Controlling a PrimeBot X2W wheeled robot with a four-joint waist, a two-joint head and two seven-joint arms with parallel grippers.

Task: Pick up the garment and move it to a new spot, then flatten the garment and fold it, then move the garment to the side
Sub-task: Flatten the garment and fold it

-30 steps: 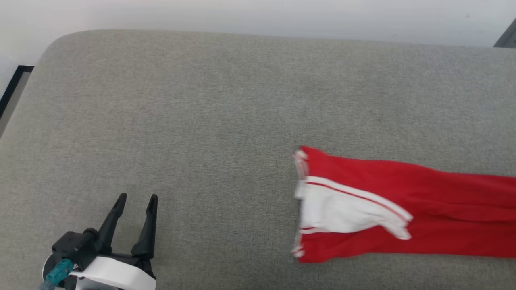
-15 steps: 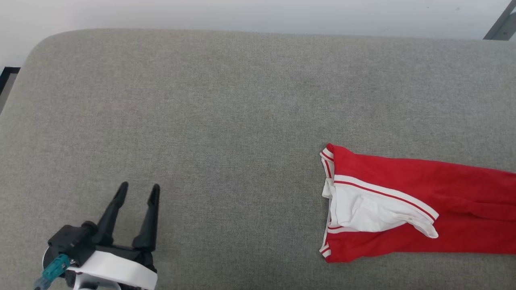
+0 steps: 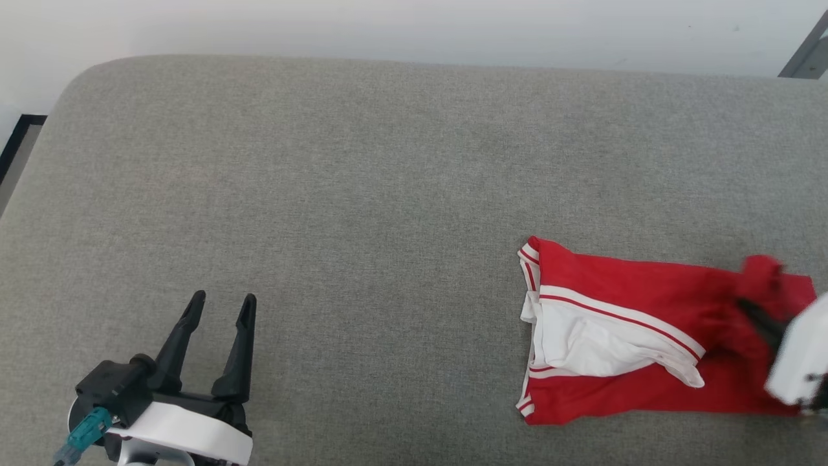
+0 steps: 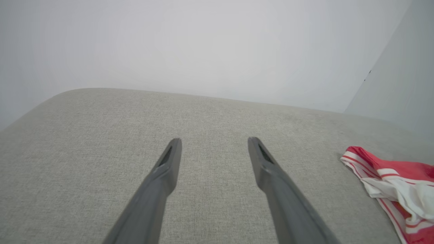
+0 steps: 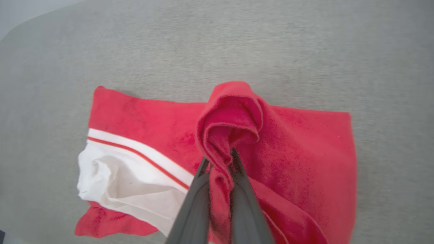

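The garment lies folded on the grey cushion's near right, soft, light, sure to sag. The right gripper pinches a bunched red fold tight; a hem corner looks a steadier hold. The left gripper stands spread wide, empty.

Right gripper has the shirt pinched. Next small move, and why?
Probably carry the right gripper across the garment toward its striped end, then lay the pinch down. It is shut on a raised red bunch opposite the white sleeve, so the fold looks unfinished; the left gripper stands open, well apart.
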